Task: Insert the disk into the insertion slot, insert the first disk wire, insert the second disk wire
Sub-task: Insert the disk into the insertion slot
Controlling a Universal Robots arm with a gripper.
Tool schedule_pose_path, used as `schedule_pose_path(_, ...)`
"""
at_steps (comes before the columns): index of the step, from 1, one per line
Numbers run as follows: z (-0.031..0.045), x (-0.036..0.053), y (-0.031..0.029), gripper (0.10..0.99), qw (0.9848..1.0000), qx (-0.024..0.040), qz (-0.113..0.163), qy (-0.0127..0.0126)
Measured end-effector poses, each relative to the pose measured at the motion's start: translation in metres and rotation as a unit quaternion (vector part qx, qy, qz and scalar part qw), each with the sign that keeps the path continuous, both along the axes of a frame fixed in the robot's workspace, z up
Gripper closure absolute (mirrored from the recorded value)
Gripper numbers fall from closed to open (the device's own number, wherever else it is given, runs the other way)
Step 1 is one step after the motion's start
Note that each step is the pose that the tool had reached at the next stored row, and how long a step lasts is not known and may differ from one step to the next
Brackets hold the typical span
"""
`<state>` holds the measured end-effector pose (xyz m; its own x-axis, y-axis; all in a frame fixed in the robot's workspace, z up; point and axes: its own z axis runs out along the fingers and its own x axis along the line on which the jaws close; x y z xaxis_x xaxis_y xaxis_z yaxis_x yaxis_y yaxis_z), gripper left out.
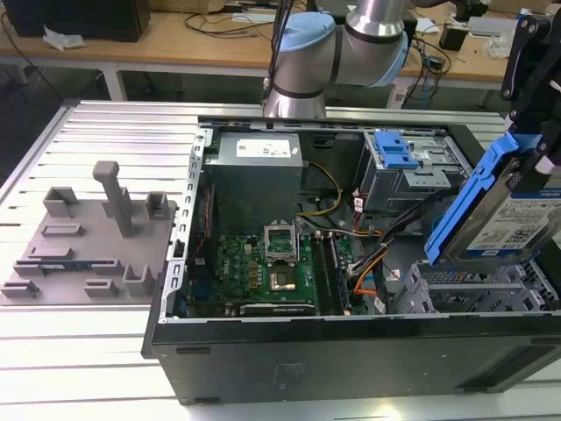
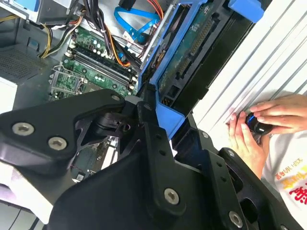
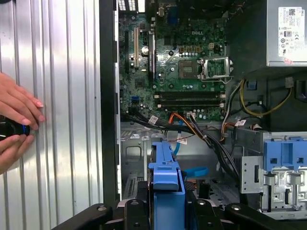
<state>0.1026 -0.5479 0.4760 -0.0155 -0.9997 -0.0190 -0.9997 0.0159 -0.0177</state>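
1. While the arm (image 1: 351, 35) reaches in from the far side of the open computer case (image 1: 263, 351), its gripper (image 1: 531, 132) hangs at the exterior view's right, above the case's near corner. It is clenched on the disk (image 1: 513, 219).
2. The disk is held on edge and tilted, with its upper end leaning toward the exterior view's right. Its lower end sits at the top of the insertion slot (image 1: 478, 289), a grey perforated cage. I cannot tell whether it has entered the bay.
3. The exterior view shows the disk's labelled face. The second wrist view shows the other face, a green circuit board ringed by the blue frame of the disk (image 2: 192, 43), and the black fingers (image 2: 148, 129) pinching the frame's end.
4. In the first wrist view the disk (image 3: 166, 177) is seen edge-on as a narrow blue strip rising from the gripper (image 3: 166, 203). The motherboard (image 3: 182, 62) and the power supply (image 3: 288, 28) lie beyond it. A second cage with a blue latch (image 3: 288, 153) stands to one side.
5. Both wrist views show a person's hands (image 2: 261, 115) (image 3: 17, 108) on the ribbed metal table (image 3: 67, 96) just beside the case. The hands hold a small dark object (image 2: 256, 125).
6. The disk is flat and silver-grey with a white barcode label, set in a bright blue plastic carrier.
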Motion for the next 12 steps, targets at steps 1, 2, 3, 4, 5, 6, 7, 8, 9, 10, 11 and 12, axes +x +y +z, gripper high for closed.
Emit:
schedule_pose_path(1, 0.0, 0.0, 0.0, 0.718, 1.0, 0.0, 0.0, 0.0)
schedule_pose_path(2, 0.0, 0.0, 0.0, 0.718, 1.0, -0.0001, 0.0, 0.0)
schedule_pose_path(3, 0.0, 0.0, 0.0, 0.718, 1.0, 0.0, 0.0, 0.0)
schedule_pose_path(4, 0.0, 0.0, 0.0, 0.718, 1.0, -0.0001, 0.0, 0.0)
schedule_pose_path(5, -0.0002, 0.0, 0.0, 0.718, 1.0, 0.0, 0.0, 0.0)
schedule_pose_path(6, -0.0003, 0.0, 0.0, 0.718, 1.0, 0.0, 0.0, 0.0)
schedule_pose_path(7, -0.0004, 0.0, 0.0, 0.718, 1.0, 0.0, 0.0, 0.0)
schedule_pose_path(8, -0.0005, 0.0, 0.0, 0.718, 1.0, 0.0, 0.0, 0.0)
schedule_pose_path(9, -0.0007, 0.0, 0.0, 0.718, 1.0, 0.0, 0.0, 0.0)
schedule_pose_path(10, -0.001, 0.0001, 0.0, 0.718, 1.0, -0.0001, 0.0, 0.0)
schedule_pose_path(11, -0.0014, 0.0005, 0.0001, 0.718, 1.0, -0.0001, 0.0, 0.0)
schedule_pose_path(12, -0.0021, 0.0012, 0.0001, 0.718, 1.0, 0.0, 0.0, 0.0)
